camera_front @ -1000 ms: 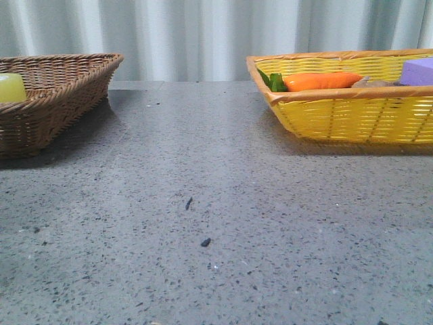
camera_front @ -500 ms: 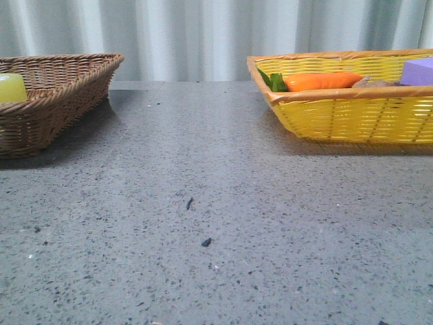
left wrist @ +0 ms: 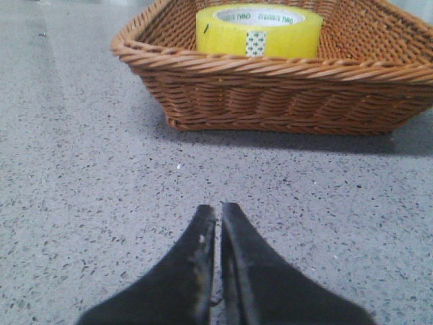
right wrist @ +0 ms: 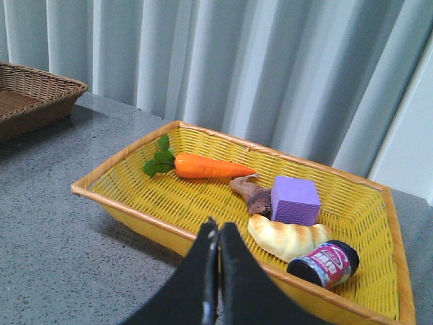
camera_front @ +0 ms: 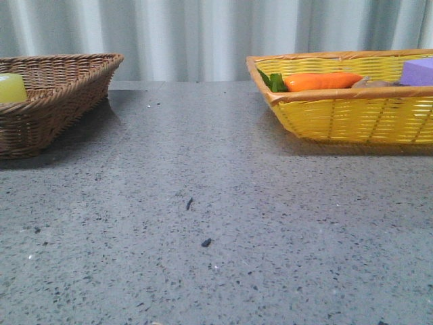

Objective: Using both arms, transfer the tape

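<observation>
The yellow tape roll [left wrist: 258,31] lies flat in the brown wicker basket [left wrist: 284,95], white core with green print up, dotted strip facing me. In the front view only its edge [camera_front: 11,88] shows inside that basket [camera_front: 57,101] at far left. My left gripper [left wrist: 218,211] is shut and empty, low over the table, well short of the basket. My right gripper [right wrist: 218,227] is shut and empty, above the table just before the yellow basket [right wrist: 135,203]. Neither gripper shows in the front view.
The yellow basket [camera_front: 352,115] at the right holds an orange carrot [right wrist: 211,166], a purple block [right wrist: 294,200], a croissant [right wrist: 287,238], a dark brown piece [right wrist: 252,193] and a small jar [right wrist: 325,264]. Grey speckled table [camera_front: 216,223] lies between the baskets. Curtains hang behind.
</observation>
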